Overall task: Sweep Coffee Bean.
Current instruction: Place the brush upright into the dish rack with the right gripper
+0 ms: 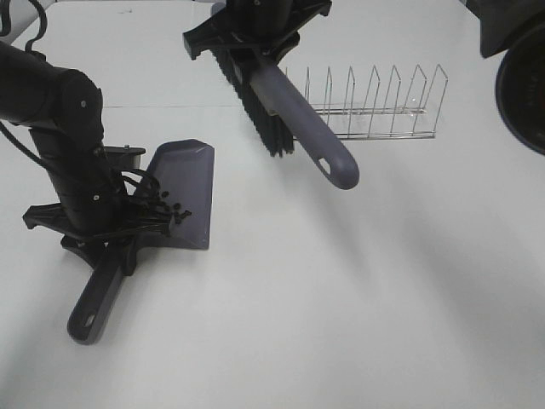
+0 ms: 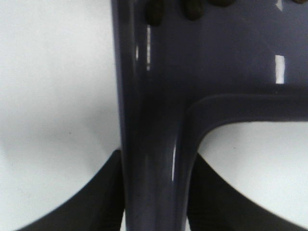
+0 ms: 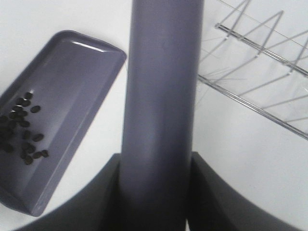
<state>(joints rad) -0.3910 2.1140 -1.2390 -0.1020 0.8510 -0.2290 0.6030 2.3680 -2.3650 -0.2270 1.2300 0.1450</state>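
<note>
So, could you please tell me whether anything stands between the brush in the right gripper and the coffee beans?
Nothing visible does. The coffee beans already lie in the dustpan, and only bare table separates it from the brush in the right gripper. The wire rack stands on the brush's other side, off that path.

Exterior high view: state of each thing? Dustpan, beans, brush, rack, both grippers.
dustpan, gripped by its handle, beans in its tray.
coffee beans, clustered in the dustpan's tray, toward the handle end.
brush, held by its handle, raised off the table.
wire rack, upright, empty.
left gripper, shut on the dustpan's handle.
right gripper, shut on the brush's handle.
</note>
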